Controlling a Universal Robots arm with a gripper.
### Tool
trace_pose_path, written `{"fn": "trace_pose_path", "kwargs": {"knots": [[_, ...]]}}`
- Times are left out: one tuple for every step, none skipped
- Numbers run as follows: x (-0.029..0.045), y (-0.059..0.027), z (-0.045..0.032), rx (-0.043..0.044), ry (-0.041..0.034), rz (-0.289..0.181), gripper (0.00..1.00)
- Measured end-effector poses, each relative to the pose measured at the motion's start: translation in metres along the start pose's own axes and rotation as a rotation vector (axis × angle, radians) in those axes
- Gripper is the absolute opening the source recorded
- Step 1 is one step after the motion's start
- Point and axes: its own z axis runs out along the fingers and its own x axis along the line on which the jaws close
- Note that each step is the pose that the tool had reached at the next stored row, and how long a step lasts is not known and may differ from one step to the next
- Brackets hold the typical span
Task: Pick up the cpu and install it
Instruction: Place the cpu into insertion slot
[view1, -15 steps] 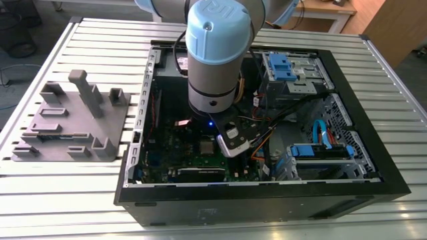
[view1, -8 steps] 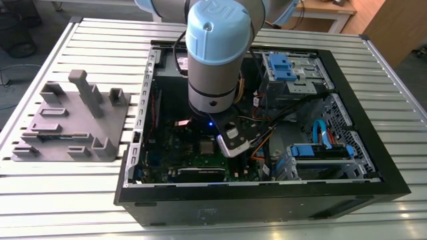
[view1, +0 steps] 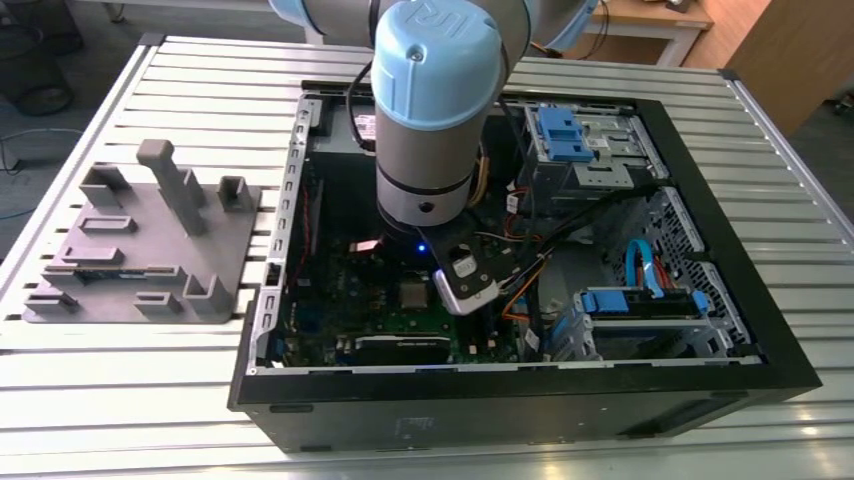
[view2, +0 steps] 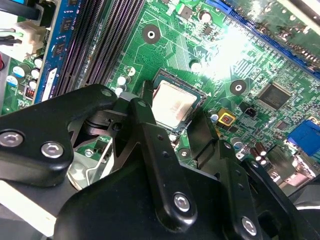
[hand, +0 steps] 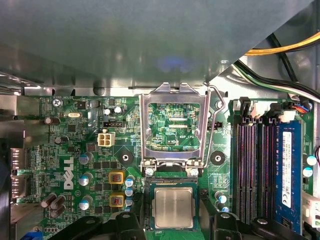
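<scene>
The cpu (hand: 173, 207), a small square chip with a shiny silver top, lies flat in its socket on the green motherboard (hand: 90, 150); it also appears in the second wrist view (view2: 172, 104) and the exterior view (view1: 414, 293). My gripper (hand: 173, 201) (view2: 172, 112) hangs just over it, open. One black finger (view2: 145, 107) stands at one side of the socket and the other finger (view2: 202, 132) at the opposite side, with a narrow gap to the chip on each side. The silver socket frame (hand: 173, 125) is flipped up and open beside the chip.
The motherboard lies inside an open black computer case (view1: 534, 400) on a slatted metal table. Memory slots (hand: 250, 170) run beside the socket, and cables (view1: 534, 255) and blue drive bays (view1: 567, 135) crowd the case on the exterior view's right. A grey plastic tray (view1: 134, 240) with upright blocks stands outside, at that view's left.
</scene>
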Motion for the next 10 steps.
{"fn": "trace_pose_path", "kwargs": {"knots": [[0.0000,0.0000,0.0000,-0.0001,0.0000,0.000,0.54],[0.0000,0.0000,0.0000,0.0000,0.0000,0.000,0.54],[-0.0001,0.0000,0.0001,0.0000,-0.0003,0.000,0.53],[-0.0001,0.0000,0.0000,0.0001,-0.0003,0.000,0.53],[-0.0001,0.0000,0.0001,0.0001,0.0000,0.000,0.47],[-0.0001,0.0000,0.0001,0.0000,0.0000,0.000,0.47],[-0.0001,0.0000,0.0001,-0.0001,0.0000,0.000,0.47],[0.0000,0.0000,0.0001,0.0000,0.0000,0.000,0.47],[0.0000,0.0000,0.0001,0.0000,0.0000,0.000,0.47],[0.0000,0.0000,0.0002,0.0000,0.0000,0.000,0.47]]}}
